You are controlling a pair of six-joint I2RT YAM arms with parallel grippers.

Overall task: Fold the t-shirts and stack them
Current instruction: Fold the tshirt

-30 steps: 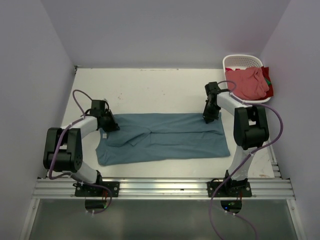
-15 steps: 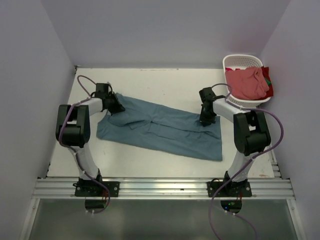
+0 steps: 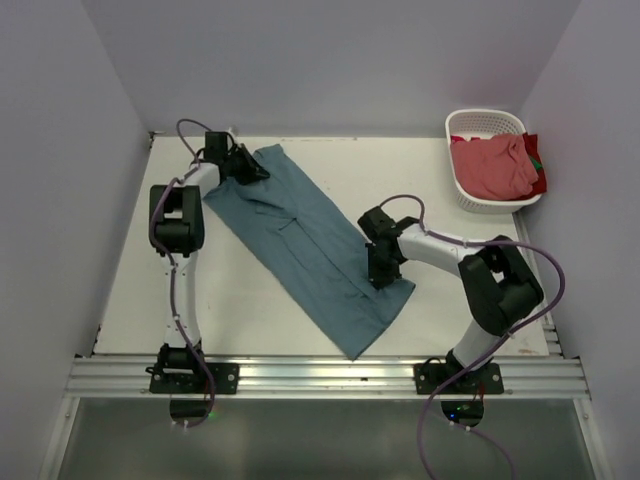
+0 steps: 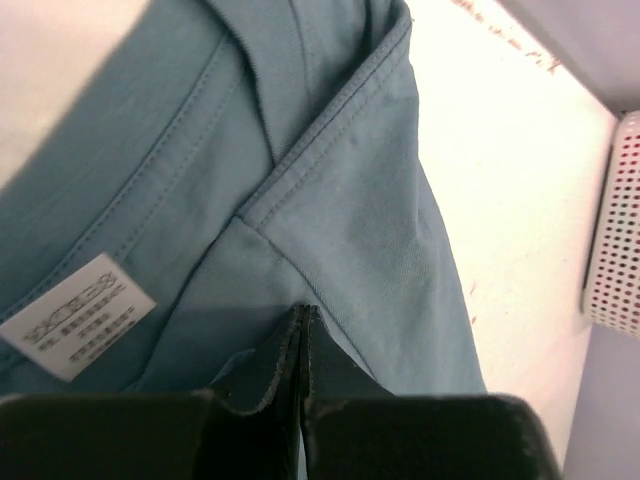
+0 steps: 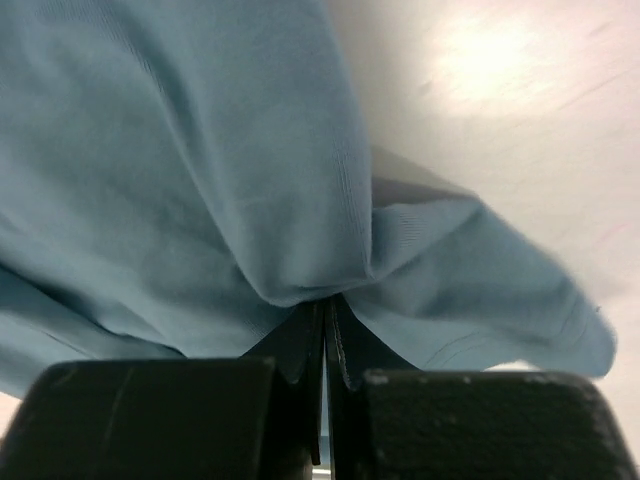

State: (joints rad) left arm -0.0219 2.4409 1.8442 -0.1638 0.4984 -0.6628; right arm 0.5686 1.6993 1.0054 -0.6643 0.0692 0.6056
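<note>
1. Holding the plain teal-blue cloth t-shirt (image 3: 300, 245) at two points, I have it stretched as a long diagonal band across the white table (image 3: 300, 330), running from the far left corner toward the near middle.
2. The left gripper (image 3: 250, 168) sits at the far end of the shirt. In its wrist view the fingers are pressed together on a fold of teal cloth just below a seam, with the small white neck label (image 4: 78, 315) close by, so I take this to be the collar end.
3. The right gripper (image 3: 378, 272) is at the shirt's right edge, toward the near end. Its fingers are clamped on a bunched ridge of the same fabric.
4. The crumpled salmon-pink t-shirt (image 3: 490, 165) lies heaped in the white slotted plastic basket (image 3: 485, 122) at the far right corner, well apart from both arms.
5. I judge this to be the spreading step on the first shirt. It is narrowed lengthwise but not yet folded into a compact stackable shape, and nothing is stacked.
6. Next I need to lay the band flat and square to the arms, let go, and regrip so one end can be carried over the other. Both pinches must stay taut so the soft cloth does not sag or twist.
</note>
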